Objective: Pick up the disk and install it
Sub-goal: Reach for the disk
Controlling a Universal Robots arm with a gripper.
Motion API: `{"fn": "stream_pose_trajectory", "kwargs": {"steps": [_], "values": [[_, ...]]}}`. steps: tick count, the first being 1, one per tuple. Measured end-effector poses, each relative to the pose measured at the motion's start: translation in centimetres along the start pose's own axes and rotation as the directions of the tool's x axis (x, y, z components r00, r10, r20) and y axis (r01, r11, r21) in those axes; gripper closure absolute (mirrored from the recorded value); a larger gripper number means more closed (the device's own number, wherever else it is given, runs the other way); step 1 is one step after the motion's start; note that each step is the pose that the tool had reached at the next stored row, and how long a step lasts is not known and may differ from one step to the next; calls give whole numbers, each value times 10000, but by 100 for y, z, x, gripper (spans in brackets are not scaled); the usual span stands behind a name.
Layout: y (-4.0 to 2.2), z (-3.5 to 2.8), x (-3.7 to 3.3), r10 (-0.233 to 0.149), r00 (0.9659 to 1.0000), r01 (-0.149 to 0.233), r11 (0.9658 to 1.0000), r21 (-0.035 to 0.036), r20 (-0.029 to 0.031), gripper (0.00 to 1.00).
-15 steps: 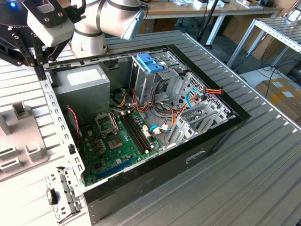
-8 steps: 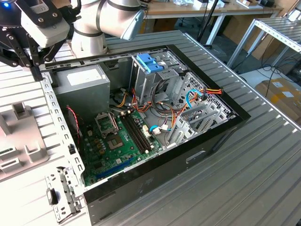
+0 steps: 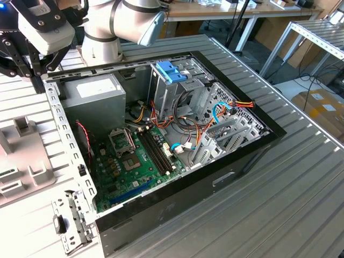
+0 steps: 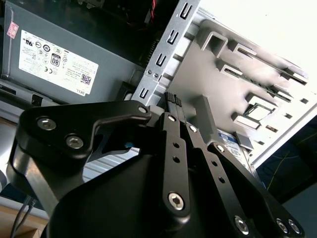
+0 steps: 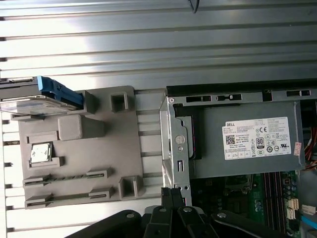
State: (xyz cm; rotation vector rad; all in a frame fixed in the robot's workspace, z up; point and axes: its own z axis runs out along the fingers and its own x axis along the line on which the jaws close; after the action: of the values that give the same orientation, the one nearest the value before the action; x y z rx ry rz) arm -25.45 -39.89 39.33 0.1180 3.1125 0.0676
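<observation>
The disk (image 5: 32,99), a flat silver drive with a blue side bracket (image 5: 59,92), lies at a far corner of a grey fixture plate (image 5: 114,144) beside the computer case in the first wrist view. My gripper (image 5: 173,194) hangs over the case's metal rim between that plate and the power-supply box, well apart from the disk. Its two black fingers (image 4: 170,101) are pressed together with nothing between them. In the exterior view the gripper (image 3: 36,80) sits at the upper left, above the case's back corner.
The open computer case (image 3: 242,156) lies on a slatted metal table with its motherboard (image 3: 134,161), grey power-supply box (image 3: 91,94) and drive cage with light-blue latch tabs (image 3: 171,71) exposed. Loose cables cross the case's middle. A small metal bracket (image 3: 70,223) lies by its near corner.
</observation>
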Motion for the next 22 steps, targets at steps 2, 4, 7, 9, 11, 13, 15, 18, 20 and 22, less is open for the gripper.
{"fn": "stream_pose_trajectory", "kwargs": {"steps": [2, 4, 7, 9, 11, 13, 15, 18, 20, 22], "values": [[-2, 0, 21, -1, 10000, 1, 10000, 0, 0, 89], [-3, -1, 39, -1, 10000, 1, 10000, 0, 0, 89], [-7, -2, 87, 0, 10000, 0, 10000, -1, 1, 89], [-9, -3, 120, 0, 10000, 0, 10000, -1, 0, 89], [-11, -3, 139, 0, 10000, 0, 10000, -1, 1, 89], [-12, -3, 155, 0, 10000, 0, 10000, -1, 1, 89], [-13, -4, 168, 0, 10000, 0, 10000, -1, 1, 89], [-14, -5, 187, 0, 10000, 0, 10000, 0, 0, 89], [-16, -5, 205, 0, 10000, 0, 10000, 0, 0, 89], [-17, -6, 224, 0, 10000, 0, 10000, 0, 0, 89]]}}
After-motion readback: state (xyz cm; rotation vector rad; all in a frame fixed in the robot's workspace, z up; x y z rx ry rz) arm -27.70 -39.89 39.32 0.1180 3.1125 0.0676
